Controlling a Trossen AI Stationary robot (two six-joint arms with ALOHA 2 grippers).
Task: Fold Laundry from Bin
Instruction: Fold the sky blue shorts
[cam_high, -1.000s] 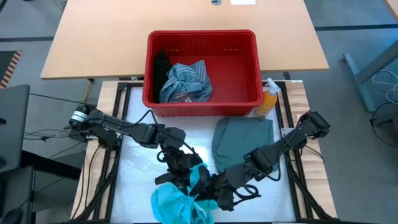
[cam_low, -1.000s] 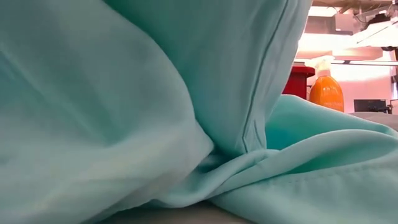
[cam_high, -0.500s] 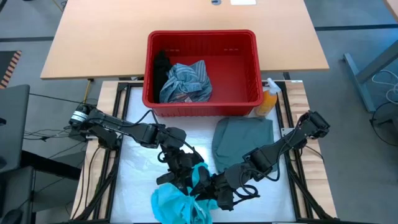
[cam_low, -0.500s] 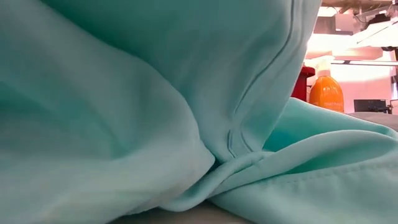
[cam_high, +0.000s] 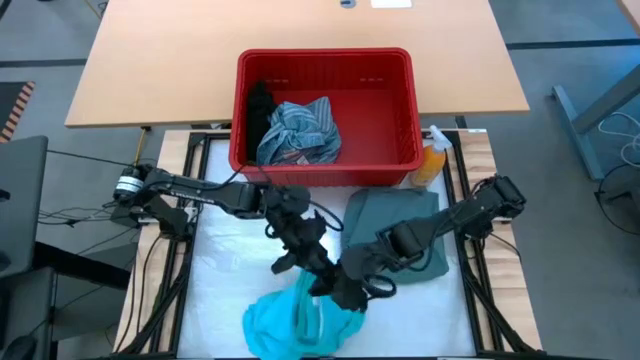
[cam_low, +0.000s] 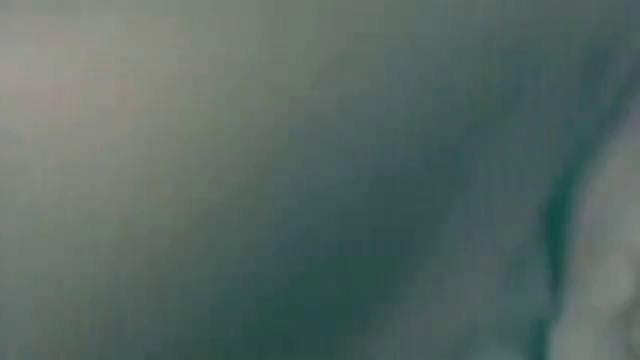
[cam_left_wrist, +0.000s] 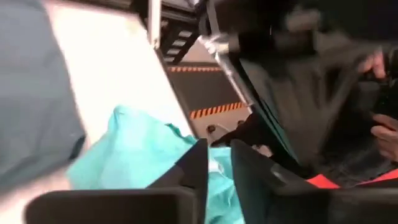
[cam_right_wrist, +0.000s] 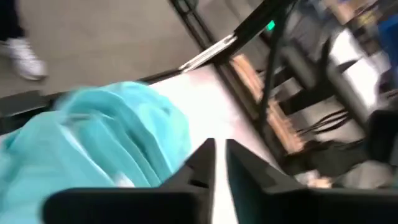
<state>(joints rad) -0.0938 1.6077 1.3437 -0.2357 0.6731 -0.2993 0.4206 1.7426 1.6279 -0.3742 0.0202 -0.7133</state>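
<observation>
White padding (cam_high: 225, 265) covers the work table inside a black frame (cam_high: 190, 190); grey floor lies to either side, and a bare wooden table (cam_high: 300, 30) stands beyond.

Left gripper (cam_high: 312, 268) over the mat's middle, fingers (cam_left_wrist: 194, 171) nearly pressed together; the wrist view shows a narrow gap with teal cloth behind it, and whether cloth is pinched cannot be told. Right gripper (cam_high: 340, 292) just beside it, on the near side. Its fingers (cam_right_wrist: 202, 163) also stand close together with a thin slit between; a grip cannot be told either.

Teal garment (cam_high: 300, 322) bunched at the mat's near edge, just below both grippers, its top reaching up to them. Low view filled by blurred grey-green cloth, nothing else readable.

Grey-green garment (cam_high: 395, 225) lies flat on the right half of the mat, the right arm crossing over it. Left half of the mat bare, open room there.

Bin (cam_high: 325, 160) at the far edge of the mat, touching the wooden table's edge. Inside: striped cloth (cam_high: 300, 130) and black garment (cam_high: 260, 110) at its left; right half of the bin floor bare.

Orange bottle (cam_high: 430, 162) just beside the bin's right near corner.

A person's shoe (cam_right_wrist: 23, 57) shows on the floor in the right wrist view.
</observation>
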